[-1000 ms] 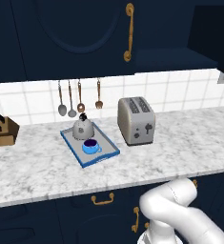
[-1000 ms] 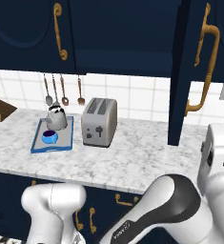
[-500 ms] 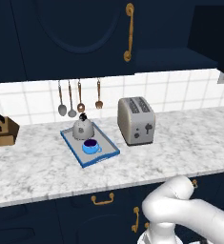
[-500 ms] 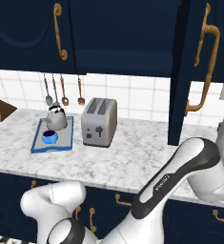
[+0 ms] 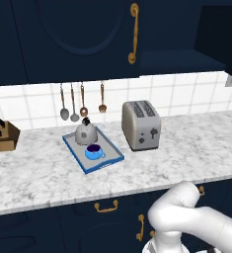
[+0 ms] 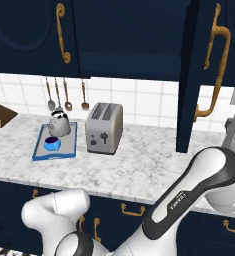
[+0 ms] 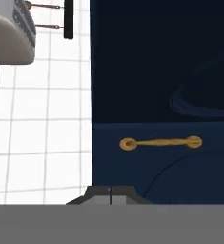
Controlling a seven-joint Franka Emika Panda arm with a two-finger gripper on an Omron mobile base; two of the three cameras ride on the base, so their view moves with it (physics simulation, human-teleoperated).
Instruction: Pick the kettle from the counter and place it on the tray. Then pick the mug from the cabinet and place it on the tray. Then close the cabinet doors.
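Cabinet door (image 7: 161, 95) just ahead of shut fingers (image 7: 109, 193)

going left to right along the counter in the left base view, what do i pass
Wooden knife block with dark handles → flat tray with bright blue rim, carrying the squat silver-grey kettle and small blue mug → boxy silver toaster.

Your surroundings, itemised:
- White square wall tiles (image 5: 186, 94) with grey grout behind the worktop.
- Four utensils (image 5: 82, 101) hanging in a row on those tiles.
- Boxy silver toaster (image 5: 141, 124), standing upright.
- Wooden knife block (image 5: 2, 135) at your far left.
- Navy drawer fronts below, brass pull (image 5: 106, 206) on one.
- Even, shadowless light.
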